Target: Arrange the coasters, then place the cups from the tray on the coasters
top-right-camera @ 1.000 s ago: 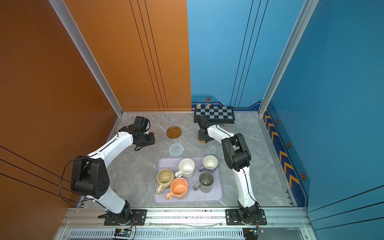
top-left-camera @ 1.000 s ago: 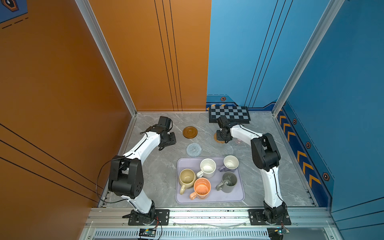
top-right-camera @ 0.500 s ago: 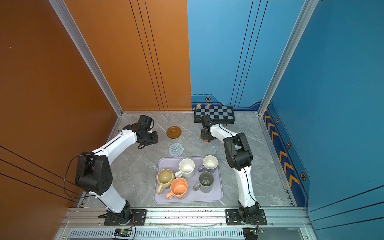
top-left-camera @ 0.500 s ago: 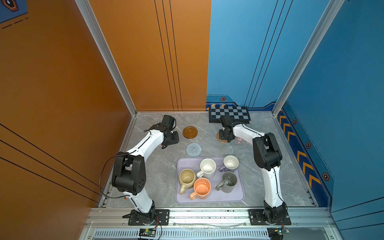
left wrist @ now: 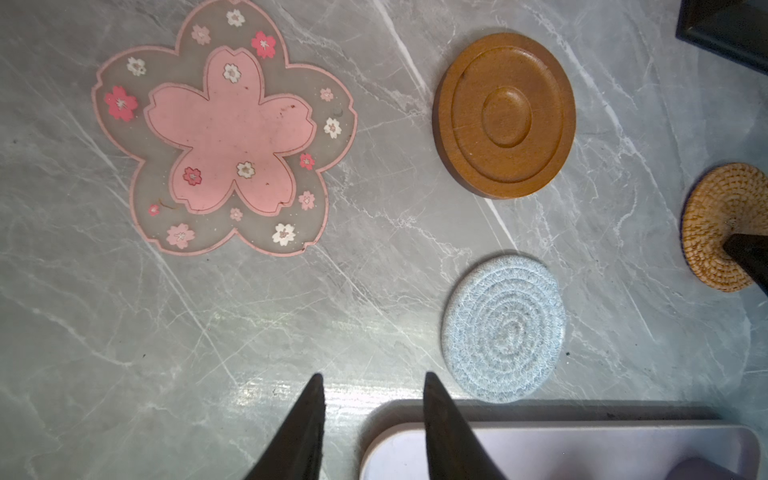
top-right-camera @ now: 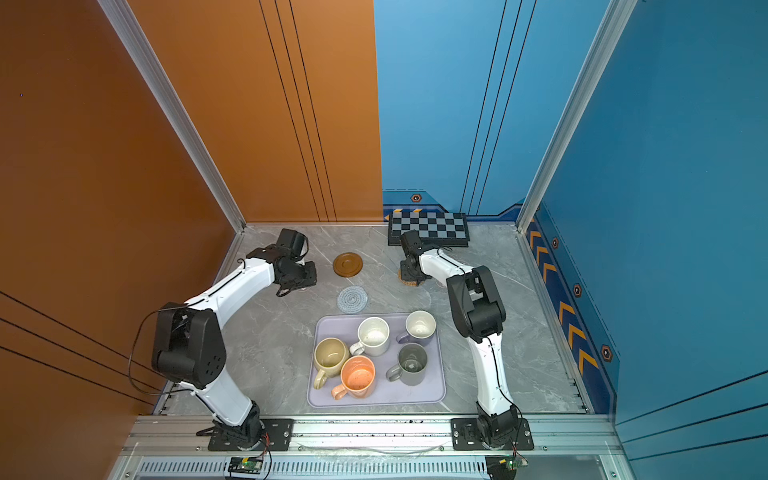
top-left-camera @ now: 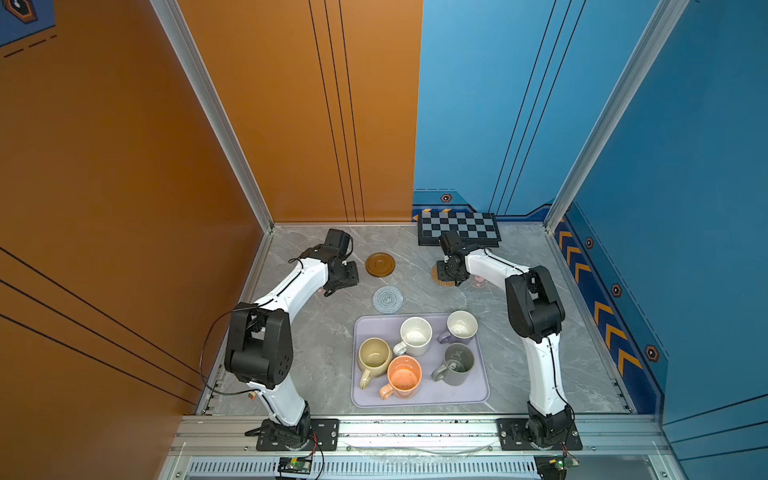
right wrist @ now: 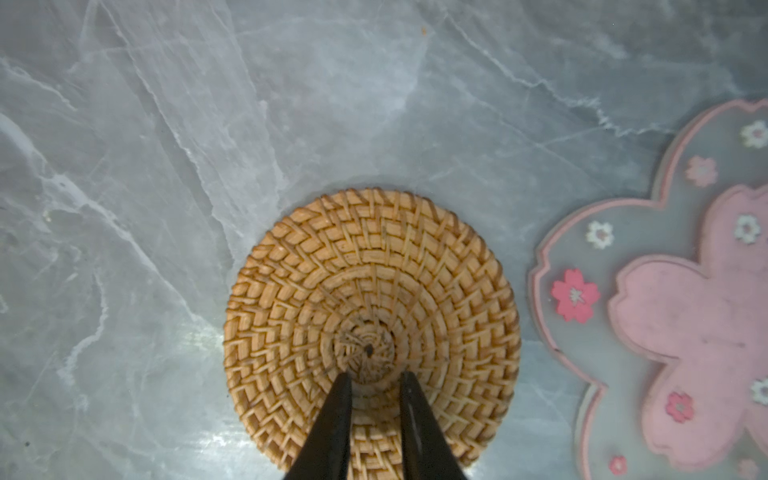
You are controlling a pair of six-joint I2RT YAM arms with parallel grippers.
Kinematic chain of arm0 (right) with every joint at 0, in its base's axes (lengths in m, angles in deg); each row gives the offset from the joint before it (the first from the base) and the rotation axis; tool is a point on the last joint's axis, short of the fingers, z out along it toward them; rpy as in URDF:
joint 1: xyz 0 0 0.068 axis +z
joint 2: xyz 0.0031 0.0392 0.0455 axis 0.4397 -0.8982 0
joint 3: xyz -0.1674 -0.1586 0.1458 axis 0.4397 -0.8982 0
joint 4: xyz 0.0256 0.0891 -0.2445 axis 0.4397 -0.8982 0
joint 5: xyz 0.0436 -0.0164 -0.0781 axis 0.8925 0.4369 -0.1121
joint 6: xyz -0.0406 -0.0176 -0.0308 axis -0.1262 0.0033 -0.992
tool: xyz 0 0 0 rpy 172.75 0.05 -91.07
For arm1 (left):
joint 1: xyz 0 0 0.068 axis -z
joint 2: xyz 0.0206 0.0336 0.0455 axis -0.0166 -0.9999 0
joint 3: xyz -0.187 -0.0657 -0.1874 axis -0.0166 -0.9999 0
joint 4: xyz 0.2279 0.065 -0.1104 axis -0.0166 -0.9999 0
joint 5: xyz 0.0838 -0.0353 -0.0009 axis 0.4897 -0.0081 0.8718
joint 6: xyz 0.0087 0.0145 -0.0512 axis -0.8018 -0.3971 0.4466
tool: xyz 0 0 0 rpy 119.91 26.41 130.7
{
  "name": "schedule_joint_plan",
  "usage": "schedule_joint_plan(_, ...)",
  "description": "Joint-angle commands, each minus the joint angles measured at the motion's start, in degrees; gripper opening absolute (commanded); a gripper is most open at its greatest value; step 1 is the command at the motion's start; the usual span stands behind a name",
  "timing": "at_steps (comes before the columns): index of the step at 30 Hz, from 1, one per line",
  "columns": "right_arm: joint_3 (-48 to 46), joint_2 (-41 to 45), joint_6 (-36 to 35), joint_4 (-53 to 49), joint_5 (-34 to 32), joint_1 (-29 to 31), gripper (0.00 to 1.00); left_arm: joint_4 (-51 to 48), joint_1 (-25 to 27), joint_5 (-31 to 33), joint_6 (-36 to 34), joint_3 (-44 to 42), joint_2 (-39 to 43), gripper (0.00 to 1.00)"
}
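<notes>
The left end effector (left wrist: 372, 376) hangs over bare tabletop (top-left-camera: 316, 332) just beside a corner of the lavender tray (left wrist: 582, 440). Its fingers are spread with nothing between them. One pink flower-shaped coaster (left wrist: 226, 133) lies flat near it, with the brown wooden disc coaster (top-left-camera: 380, 264) and the blue-grey crocheted coaster (top-left-camera: 387, 299) further towards the middle, all apart from each other.

The right end effector (right wrist: 376, 375) is down on the tan woven rattan coaster (right wrist: 370, 291), near the checkerboard (top-left-camera: 457, 228). Its fingers are drawn almost together, with the tips on the weave just beside the centre hub. Whether they pinch the weave cannot be told. The second pink flower-shaped coaster (right wrist: 685, 324) lies just beside the rattan one, not touching it.

All five cups stand upright in the tray: beige-yellow cup (top-left-camera: 374, 357), speckled white cup (top-left-camera: 415, 334), orange-peach cup (top-left-camera: 404, 376), lavender cup (top-left-camera: 460, 326) and grey cup (top-left-camera: 457, 363).
</notes>
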Motion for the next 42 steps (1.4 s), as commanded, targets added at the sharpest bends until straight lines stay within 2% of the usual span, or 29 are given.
schedule_joint_plan(1, -2.56, 0.03, -1.1, -4.44, 1.97, 0.26, 0.23, -1.68, 0.35, 1.06, -0.1, 1.49, -0.64, 0.4)
schedule_joint_plan(5, -2.7, 0.18, -1.73, -4.52, 1.97, 0.09, 0.26, -1.66, 0.35, 1.09, -0.18, 1.67, -0.9, 0.4)
schedule_joint_plan(13, -2.13, 1.38, -2.67, -4.17, 1.35, -0.08, 0.43, -1.98, 0.35, 1.35, -0.58, 2.02, -0.7, 0.4)
schedule_joint_plan(25, -1.63, 6.64, -2.2, -3.55, 0.12, 0.28, 0.46, -2.14, 0.62, 0.78, -1.15, 3.78, -2.17, 0.4)
schedule_joint_plan(31, -2.05, 11.82, -1.67, -2.65, -1.69, 0.6, 0.55, -2.18, 1.78, 0.86, -1.5, 7.96, -5.4, 0.39)
schedule_joint_plan(34, -2.66, 13.75, -1.61, -2.17, -2.31, 0.79, 0.55, -1.83, 2.87, 2.93, -1.51, 10.08, -7.9, 0.37)
schedule_joint_plan(36, -3.23, 15.11, -1.56, -1.89, -2.6, 0.96, 0.55, 2.41, 4.55, 5.98, -1.67, 9.54, -9.03, 0.35)
schedule_joint_plan(38, -4.01, 16.39, -1.54, -1.62, -2.84, 1.08, 0.55, 6.35, 5.62, 5.54, -1.87, 9.59, -10.78, 0.33)
schedule_joint_plan(42, -6.12, 19.23, -2.09, -1.53, -3.16, 1.05, 0.55, 7.27, 7.38, 6.95, -1.34, 14.4, -15.13, 0.23)
